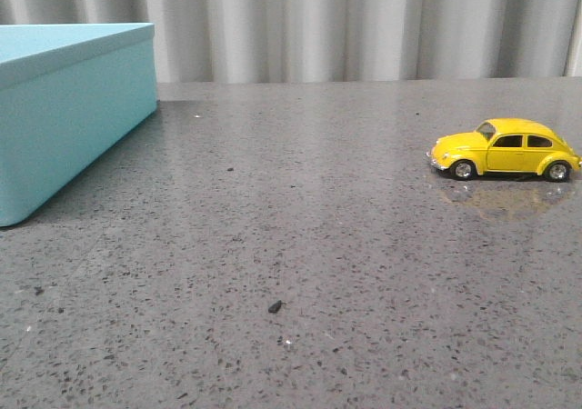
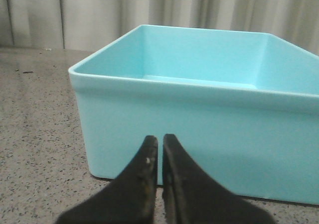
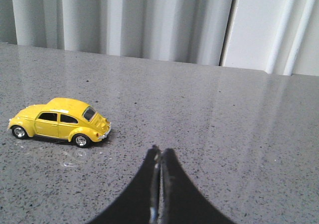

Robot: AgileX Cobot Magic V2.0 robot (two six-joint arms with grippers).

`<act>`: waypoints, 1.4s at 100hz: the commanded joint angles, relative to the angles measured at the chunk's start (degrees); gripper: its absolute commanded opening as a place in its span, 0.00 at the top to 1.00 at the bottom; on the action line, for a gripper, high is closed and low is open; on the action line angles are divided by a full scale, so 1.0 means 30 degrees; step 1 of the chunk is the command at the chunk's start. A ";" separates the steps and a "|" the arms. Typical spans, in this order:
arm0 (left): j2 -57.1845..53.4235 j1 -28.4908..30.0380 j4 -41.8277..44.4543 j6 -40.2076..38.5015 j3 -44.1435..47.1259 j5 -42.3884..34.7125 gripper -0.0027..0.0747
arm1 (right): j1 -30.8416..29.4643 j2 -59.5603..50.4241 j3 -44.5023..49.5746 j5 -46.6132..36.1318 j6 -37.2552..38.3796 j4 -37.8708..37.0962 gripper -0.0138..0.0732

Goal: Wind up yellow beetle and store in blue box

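Yellow beetle (image 1: 506, 147): glossy yellow paint, hard shell, dark shiny windows, silvery hubcaps and bumper, black tyres. Blue box (image 1: 64, 109): smooth matt turquoise, looks like plastic, rounded rim, soft sheen inside seen from left wrist view. Table (image 1: 300, 245): grey speckled stone-like top, polished, faint reflection under the car. Curtain (image 1: 364, 23): pale pleated cloth, matt. Left gripper (image 2: 160, 149) and right gripper (image 3: 160, 159): black matt fingers, slightly scuffed.
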 commanded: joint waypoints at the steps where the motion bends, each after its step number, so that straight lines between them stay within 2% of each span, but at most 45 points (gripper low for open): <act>1: -0.0598 0.0067 0.0060 -0.0027 0.0481 -0.1569 0.99 | -0.0144 -0.0338 0.0443 -0.1610 -0.0171 -0.0245 0.91; 30: -0.0598 0.0067 0.0060 -0.0027 0.0407 -0.1670 0.99 | -0.0144 -0.0338 0.0280 -0.1610 -0.0171 -0.0245 0.91; 51: -0.0553 0.0067 0.0060 -0.0027 -0.0770 -0.1465 0.99 | -0.0144 0.0455 -0.1269 -0.0969 -0.0171 -0.0245 0.91; 65: 0.0041 0.0067 0.0105 -0.0027 -0.2024 -0.1163 0.99 | -0.0144 0.2101 -0.3384 0.0552 -0.0171 -0.0245 0.91; 85: 0.1349 0.0067 0.0338 -0.0027 -0.4201 0.1011 0.99 | -0.0144 0.5620 -0.7077 0.4319 -0.0171 0.0112 0.91; 108: 0.2727 0.0067 0.1270 -0.0027 -0.5288 0.1014 0.99 | 0.0121 0.9735 -1.0909 0.7866 -0.0171 0.0187 0.91; 118: 0.2776 0.0067 0.1270 -0.0027 -0.5451 0.0981 0.99 | 0.0399 1.0419 -1.1207 0.7048 -0.0171 -0.0989 0.91; 130: 0.2776 0.0067 0.1270 -0.0027 -0.5482 0.0981 0.99 | 0.0567 1.0474 -1.1295 0.6271 -0.0171 -0.0753 0.91; 140: 0.2776 0.0067 0.1270 -0.0027 -0.5482 0.0981 0.99 | 0.0674 1.0674 -1.2099 0.6773 -0.0171 -0.0440 0.91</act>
